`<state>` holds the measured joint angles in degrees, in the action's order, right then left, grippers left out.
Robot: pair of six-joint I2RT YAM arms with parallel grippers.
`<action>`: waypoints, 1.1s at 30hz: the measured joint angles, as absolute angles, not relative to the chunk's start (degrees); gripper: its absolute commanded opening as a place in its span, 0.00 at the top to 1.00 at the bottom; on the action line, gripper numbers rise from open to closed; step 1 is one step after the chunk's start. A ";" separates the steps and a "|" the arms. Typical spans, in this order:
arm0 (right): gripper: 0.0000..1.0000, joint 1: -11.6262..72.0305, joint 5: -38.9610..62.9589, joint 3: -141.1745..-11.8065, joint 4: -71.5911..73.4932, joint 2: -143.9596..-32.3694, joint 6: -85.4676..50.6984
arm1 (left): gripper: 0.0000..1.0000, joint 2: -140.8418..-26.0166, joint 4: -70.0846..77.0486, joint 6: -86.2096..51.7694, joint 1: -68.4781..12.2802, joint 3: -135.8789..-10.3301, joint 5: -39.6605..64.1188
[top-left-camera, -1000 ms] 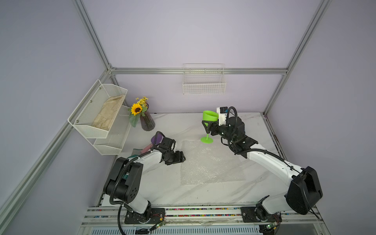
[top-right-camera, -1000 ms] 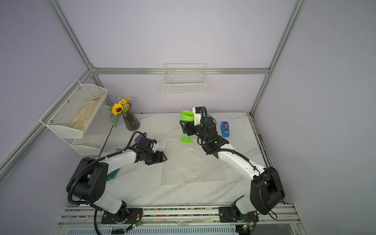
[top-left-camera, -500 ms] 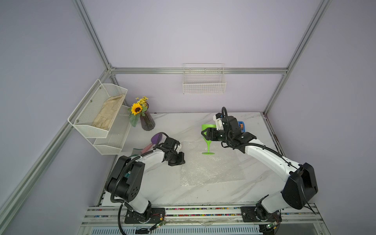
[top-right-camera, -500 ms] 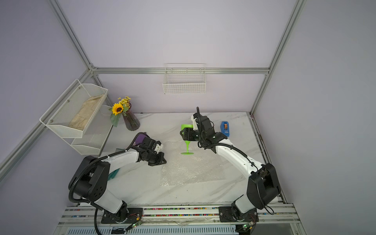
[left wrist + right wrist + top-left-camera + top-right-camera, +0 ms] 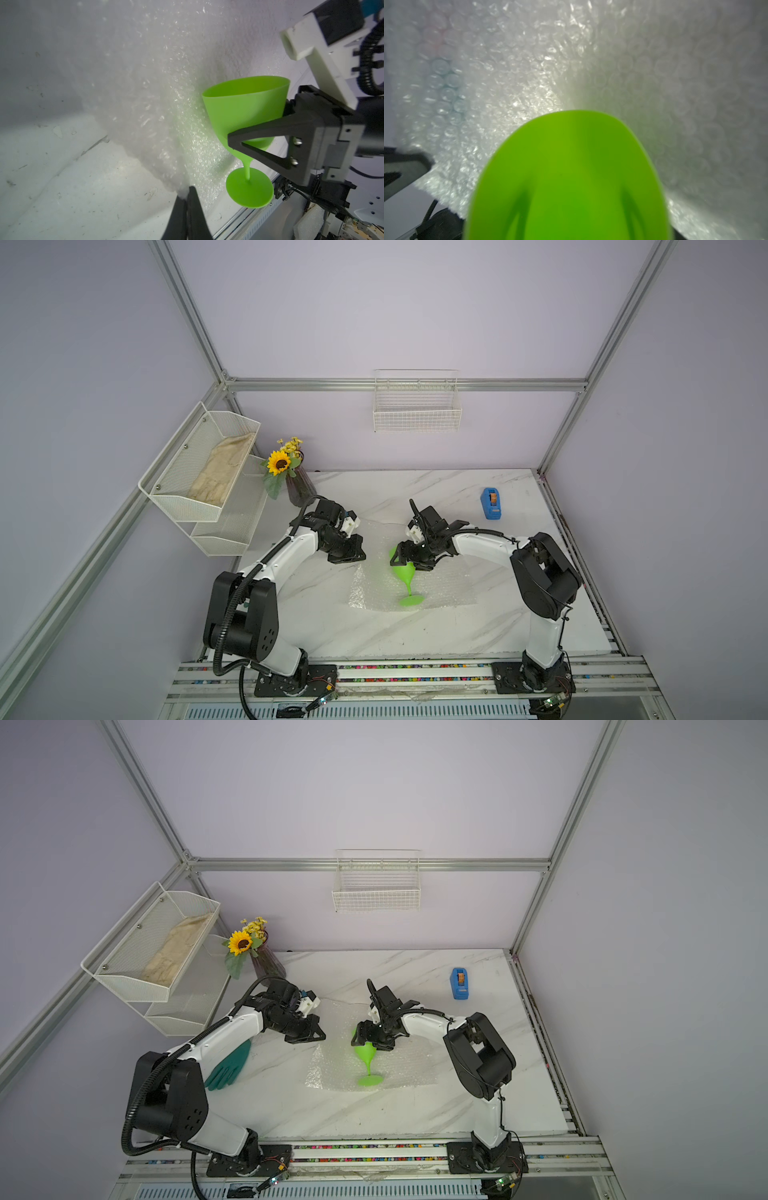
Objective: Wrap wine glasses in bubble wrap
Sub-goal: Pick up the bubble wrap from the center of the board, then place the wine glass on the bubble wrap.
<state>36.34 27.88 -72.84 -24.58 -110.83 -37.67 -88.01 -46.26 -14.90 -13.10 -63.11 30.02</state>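
Since a second ago, my right end effector has carried the goblet from the far edge of the bubble wrap to its middle and tipped it over. My left end effector has clenched on the sheet's side edge, as far as the wrist view shows.

The right one is grasping the bowl with its jaws wide around it. The stem slants, and the foot touches the wrap close to the sheet's near edge.

My worries from here:
- **Letting go:** if I release at this slant, the round bowl could roll and the foot could end up off the sheet on the bare table.
- **Pulling the sheet:** if my left side lifts or pulls while the foot presses the sheet down, the thin pinch may slip off the crinkly edge. It could also drag the goblet along.
- **The grip itself:** the smooth bowl could squirt out of a wide grip.
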 measured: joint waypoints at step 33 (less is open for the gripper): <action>0.03 36.53 24.14 -84.97 -28.10 -118.85 -33.89 | 1.00 -93.56 -57.65 -5.67 -12.97 -75.53 28.80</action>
